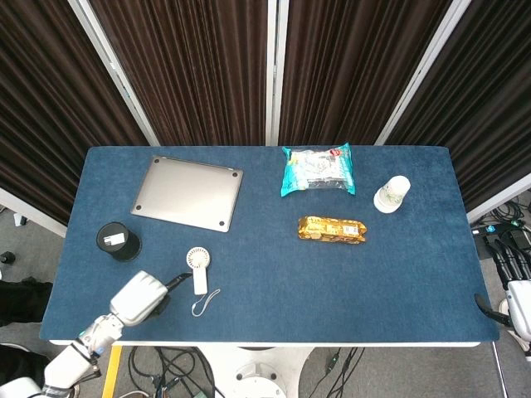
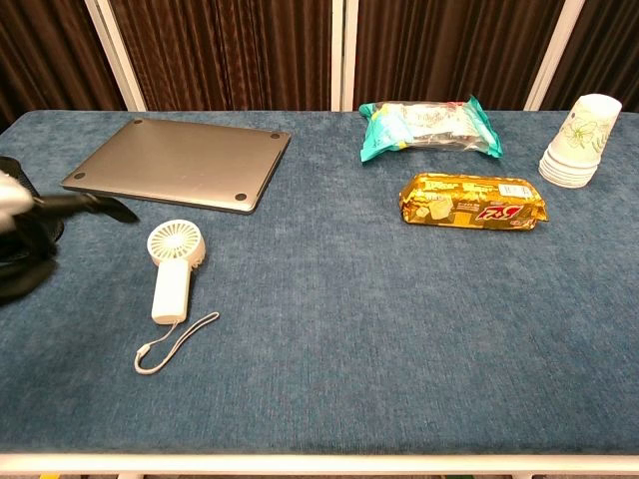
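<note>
White fan (image 1: 197, 267) lies flat, near left | left hand (image 1: 143, 297) just left of it, empty, fingers apart to span it | right hand (image 1: 516, 300) off table's (image 1: 274, 274) right edge, grip unclear

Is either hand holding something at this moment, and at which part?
Nothing is held. The left hand is above the table near the small fan, not touching it. The right hand is beside the table, empty.

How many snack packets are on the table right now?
2. The teal packet lies at the far edge, right of the laptop. The gold packet lies just nearer than it, left of the paper cups. Nothing seems to hide another.
</note>
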`<state>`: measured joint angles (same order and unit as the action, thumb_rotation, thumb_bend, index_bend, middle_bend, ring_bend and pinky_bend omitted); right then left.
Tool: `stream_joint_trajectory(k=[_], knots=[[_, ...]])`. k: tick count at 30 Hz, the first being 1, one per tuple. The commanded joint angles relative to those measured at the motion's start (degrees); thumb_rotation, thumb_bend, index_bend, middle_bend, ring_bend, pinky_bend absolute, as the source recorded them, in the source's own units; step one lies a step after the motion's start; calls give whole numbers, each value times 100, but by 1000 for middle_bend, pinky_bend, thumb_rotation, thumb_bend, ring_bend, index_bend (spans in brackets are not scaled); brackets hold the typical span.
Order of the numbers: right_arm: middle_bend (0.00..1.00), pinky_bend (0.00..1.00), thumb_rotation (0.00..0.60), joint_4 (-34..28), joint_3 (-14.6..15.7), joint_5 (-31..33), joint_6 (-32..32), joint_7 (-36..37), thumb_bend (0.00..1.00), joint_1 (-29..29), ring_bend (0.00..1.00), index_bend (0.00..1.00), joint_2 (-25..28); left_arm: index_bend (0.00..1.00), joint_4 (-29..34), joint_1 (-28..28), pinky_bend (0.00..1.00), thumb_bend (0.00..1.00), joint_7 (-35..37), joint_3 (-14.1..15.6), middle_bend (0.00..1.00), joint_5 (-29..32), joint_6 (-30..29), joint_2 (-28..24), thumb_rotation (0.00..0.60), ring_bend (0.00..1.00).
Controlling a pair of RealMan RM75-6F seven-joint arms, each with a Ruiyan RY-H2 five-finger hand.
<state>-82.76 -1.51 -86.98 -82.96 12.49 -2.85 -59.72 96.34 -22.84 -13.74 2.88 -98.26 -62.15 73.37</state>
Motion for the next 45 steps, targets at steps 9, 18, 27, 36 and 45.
stream_joint_trajectory(k=[9,18,27,36,45], knots=[[0,0,600,82,10,36,95,52,204,-20,0,0,-15,151,-359,-327,816,595,-599,-143,839,604,554,607,600,821],[0,0,600,115,6,75,144,65,203,-30,0,0,-33,160,-832,-419,816,595,-559,-141,839,1009,757,886,600,821],[0,0,600,138,2,102,182,58,204,-39,0,0,-47,163,-882,-432,816,595,-535,-73,840,1039,634,896,600,821],[0,0,600,152,5,111,173,67,204,-23,0,0,-43,163,-913,-516,816,595,-595,-55,840,1156,698,944,600,821],[0,0,600,208,11,114,179,100,203,-15,0,0,-66,164,-908,-556,816,595,-628,-35,840,1265,703,956,600,821]])
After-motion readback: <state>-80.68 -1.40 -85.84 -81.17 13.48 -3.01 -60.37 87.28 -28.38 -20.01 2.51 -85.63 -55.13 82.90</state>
